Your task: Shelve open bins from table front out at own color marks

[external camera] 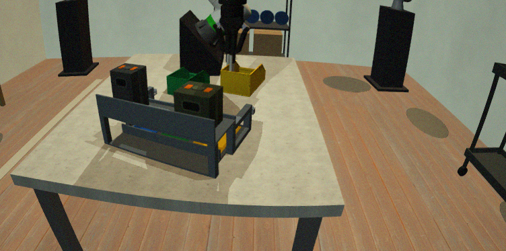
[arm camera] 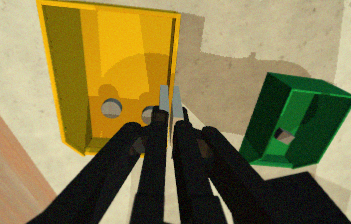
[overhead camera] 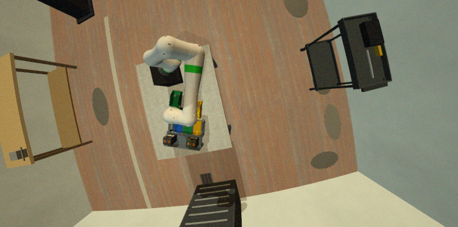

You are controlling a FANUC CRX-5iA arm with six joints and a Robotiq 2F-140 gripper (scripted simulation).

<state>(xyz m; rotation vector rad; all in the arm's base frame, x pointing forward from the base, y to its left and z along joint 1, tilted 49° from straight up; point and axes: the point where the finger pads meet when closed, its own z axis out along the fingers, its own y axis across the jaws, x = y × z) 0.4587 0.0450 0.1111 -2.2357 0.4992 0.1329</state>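
My gripper [external camera: 231,62] [arm camera: 168,97] is shut on one side wall of the yellow bin [overhead camera: 199,109] [external camera: 235,84] [arm camera: 116,40]. The bin looks level and seems raised a little above the table. Two round grey parts lie in it in the wrist view. The green bin [overhead camera: 175,98] [external camera: 175,86] [arm camera: 261,115] stands on the table beside it, with a small part [arm camera: 284,135] inside. The grey shelf [overhead camera: 184,137] [external camera: 155,116] shows a blue mark [overhead camera: 178,128], a green mark [overhead camera: 187,129] and a yellow mark [overhead camera: 198,127]. The arm hides the gripper in the top view.
Two dark boxes with orange marks, one [overhead camera: 169,139] [external camera: 128,84] at one end and another [overhead camera: 192,142] [external camera: 198,101] nearer the other, stand on top of the shelf. The black robot pedestal [overhead camera: 166,78] [external camera: 198,47] stands beyond the green bin.
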